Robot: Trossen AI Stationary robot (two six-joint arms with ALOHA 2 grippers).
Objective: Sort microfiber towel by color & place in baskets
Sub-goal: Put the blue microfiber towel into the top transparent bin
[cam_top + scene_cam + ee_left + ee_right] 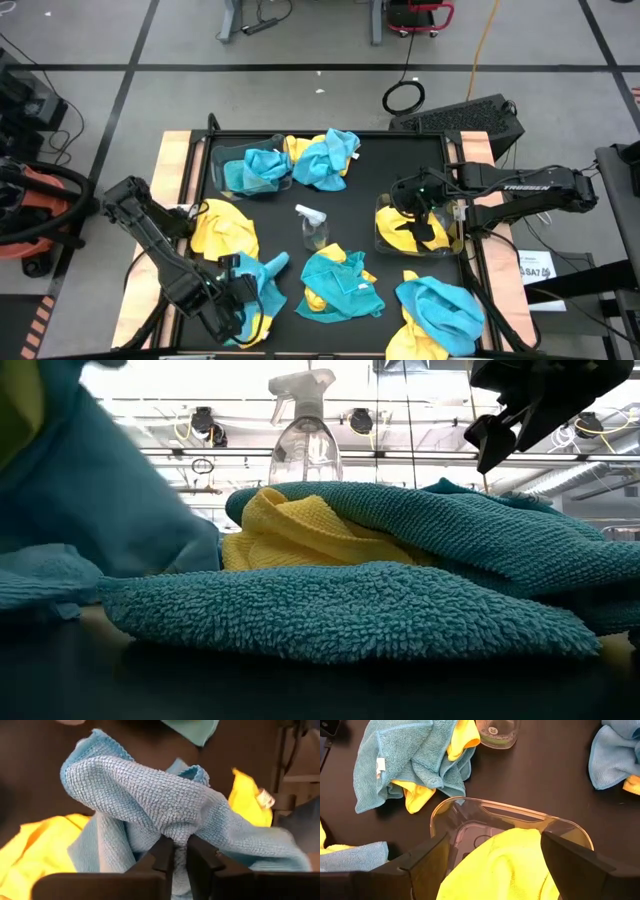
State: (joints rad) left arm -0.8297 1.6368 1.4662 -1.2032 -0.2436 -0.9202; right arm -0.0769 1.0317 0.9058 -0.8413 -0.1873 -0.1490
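- High view: left gripper (243, 290) sits at the near-left part of the table (370, 180), fingers pinched narrow on a blue towel (262, 275).
- Left wrist view: fingertips (165, 855) nearly together with a fold of the blue towel (150, 795) clamped between them; cloth bunches up just beyond the tips and drapes off both sides, no clear long axis.
- Yellow towel (222, 228) lies right beside the left gripper, toward the table's left edge, spread flat and running roughly front to back; more yellow shows under the held cloth.
- Mixed blue-and-yellow pile (340, 285) lies near the left gripper on its right, crumpled.
- Right gripper (425, 210) hangs over the right basket (382, 228), fingers spread wide, gripping nothing.
- Right wrist view: yellow cloth (505, 865) sits in the basket (470, 810) between the wide fingers; basket's long axis runs away from the hand, square to the line from finger to finger.
- Far basket (232, 178) sits well apart from both grippers, at the far left, with blue cloth (262, 165) in it; long side runs left-right.
- Blue-yellow heap (325, 158) lies just beside that basket.
- Spray bottle (313, 225) stands upright mid-table between the two grippers, nozzle pointing left.
- Another blue-on-yellow heap (440, 315) lies near the right gripper, at the near-right corner.
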